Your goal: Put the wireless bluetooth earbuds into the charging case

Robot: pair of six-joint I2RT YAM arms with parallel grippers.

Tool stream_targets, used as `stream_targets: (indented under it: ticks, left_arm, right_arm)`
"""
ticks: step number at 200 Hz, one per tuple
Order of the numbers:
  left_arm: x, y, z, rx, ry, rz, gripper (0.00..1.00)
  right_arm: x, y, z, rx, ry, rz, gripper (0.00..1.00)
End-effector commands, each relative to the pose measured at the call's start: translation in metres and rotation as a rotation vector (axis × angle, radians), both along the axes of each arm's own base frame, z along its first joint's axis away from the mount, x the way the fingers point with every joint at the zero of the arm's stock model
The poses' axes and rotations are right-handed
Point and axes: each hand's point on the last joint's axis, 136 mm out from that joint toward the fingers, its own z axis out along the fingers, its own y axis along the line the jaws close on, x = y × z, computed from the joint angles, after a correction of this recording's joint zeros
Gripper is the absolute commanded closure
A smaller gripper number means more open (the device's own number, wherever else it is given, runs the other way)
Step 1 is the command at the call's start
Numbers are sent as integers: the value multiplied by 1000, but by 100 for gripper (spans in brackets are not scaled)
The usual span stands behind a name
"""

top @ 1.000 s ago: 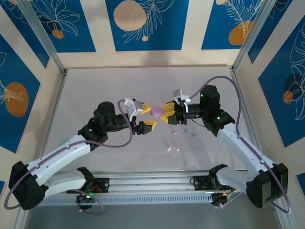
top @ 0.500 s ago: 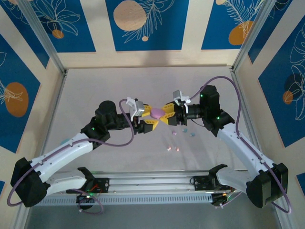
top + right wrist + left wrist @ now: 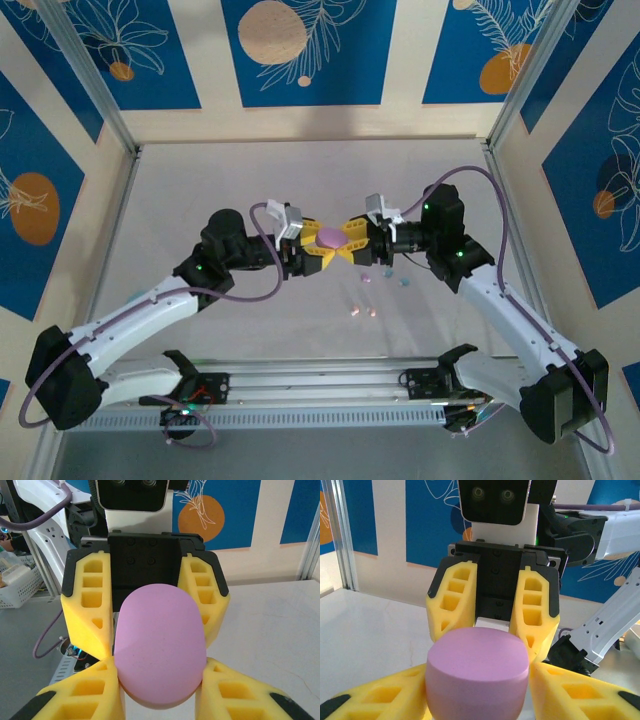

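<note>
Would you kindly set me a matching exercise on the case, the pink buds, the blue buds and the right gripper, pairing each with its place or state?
Things:
1. case
2. pink buds
3. blue buds
4. right gripper

Places and states:
A. on the table, nearest its front edge
B. shut on the case
C. purple, between yellow fingers
D. on the table, farther back and to the right

Pairs: 1-C, 2-A, 3-D, 4-B.
</note>
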Motion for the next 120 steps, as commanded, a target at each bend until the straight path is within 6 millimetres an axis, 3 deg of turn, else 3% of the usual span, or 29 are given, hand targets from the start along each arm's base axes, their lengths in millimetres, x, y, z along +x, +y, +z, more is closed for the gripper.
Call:
stream_targets:
  ticks: [1, 120]
  left_arm:
    - [-5, -1, 27, -60, -40, -41, 51]
    - [-13, -3, 20, -18, -68, -93, 59]
  right_arm:
    - [-2, -1, 4, 8, -51, -11, 69]
    - [-1, -1, 9, 21, 47, 23, 69]
